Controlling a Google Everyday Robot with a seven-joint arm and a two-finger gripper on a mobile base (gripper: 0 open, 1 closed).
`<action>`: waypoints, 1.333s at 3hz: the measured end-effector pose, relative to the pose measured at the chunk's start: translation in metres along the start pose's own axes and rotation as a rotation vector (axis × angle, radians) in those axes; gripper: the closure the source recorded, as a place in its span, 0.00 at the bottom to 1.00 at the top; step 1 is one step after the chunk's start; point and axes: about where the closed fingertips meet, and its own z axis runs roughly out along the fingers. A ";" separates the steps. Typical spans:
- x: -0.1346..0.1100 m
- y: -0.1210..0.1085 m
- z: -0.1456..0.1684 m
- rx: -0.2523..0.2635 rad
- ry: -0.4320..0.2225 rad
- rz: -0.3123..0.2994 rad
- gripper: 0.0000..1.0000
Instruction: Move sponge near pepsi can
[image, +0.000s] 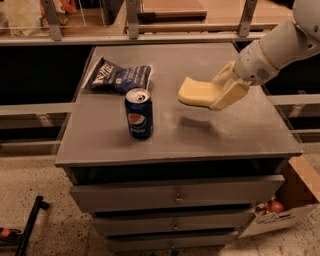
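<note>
Now the claw (221, 93) hangs over the right side of the tabletop (240, 137), clamped on one end of the sponge (196, 92), which is airborne and well right of the pepsi can (139, 114). Best play: carry it left, low and level, and set it just beside the can without nudging it. The round Pepsi logo faces us; the chip bag (118, 77) lettering is unreadable.
</note>
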 end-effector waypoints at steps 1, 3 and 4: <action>-0.005 0.034 0.015 -0.088 0.003 -0.044 1.00; -0.020 0.076 0.041 -0.212 -0.024 -0.100 0.60; -0.025 0.085 0.047 -0.231 -0.038 -0.113 0.37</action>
